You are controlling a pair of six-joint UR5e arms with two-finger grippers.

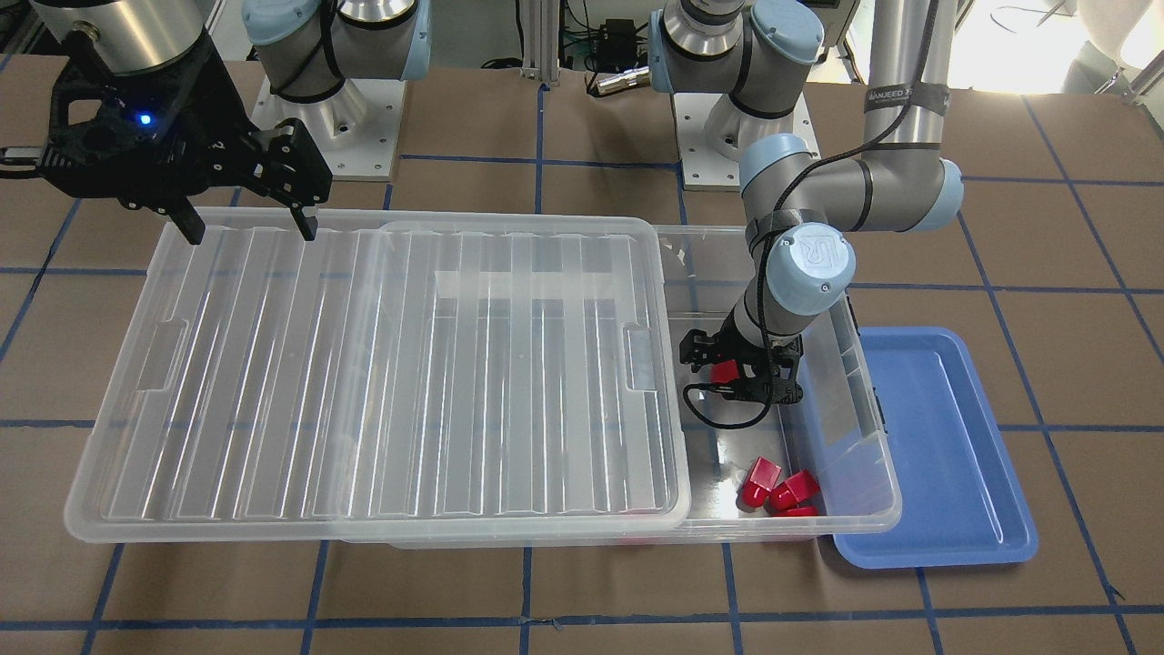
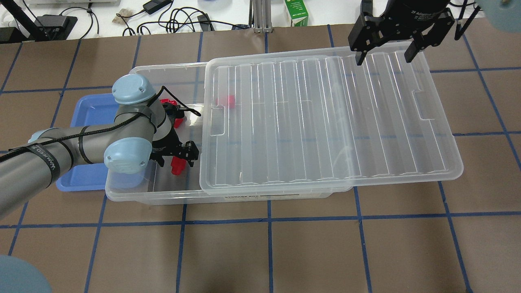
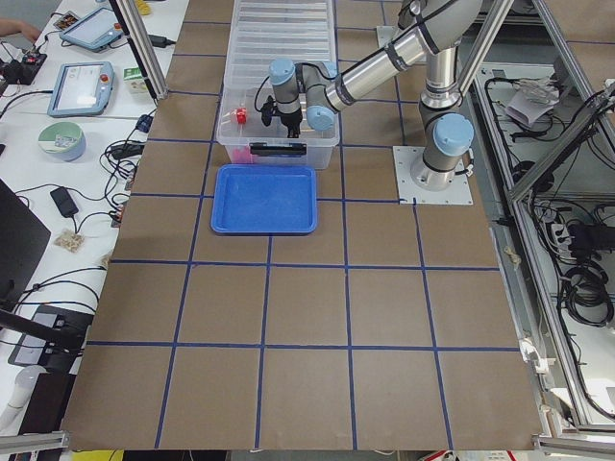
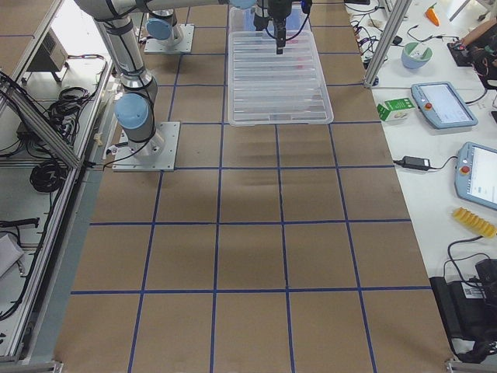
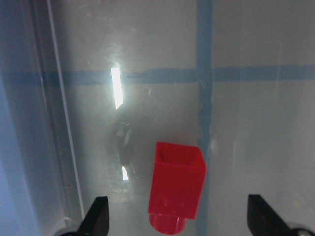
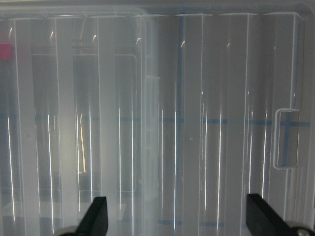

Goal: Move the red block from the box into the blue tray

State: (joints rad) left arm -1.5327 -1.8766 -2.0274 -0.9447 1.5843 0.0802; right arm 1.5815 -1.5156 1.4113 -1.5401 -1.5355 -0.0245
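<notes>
I'm looking down past the left gripper [image 2: 178, 160], which is hanging inside the box [image 1: 855, 526] with its jaws spread wide. They are straddling the red block [image 5: 177, 187] without touching it. The block is lying on the clear floor at the uncovered end. Other red pieces [image 1: 779, 488] are sitting near a corner. The blue tray [image 1: 937, 455] is lying just beside that end. Farther off, the right gripper [image 1: 252, 227] is hovering wide open over the lid [image 1: 382, 364].
</notes>
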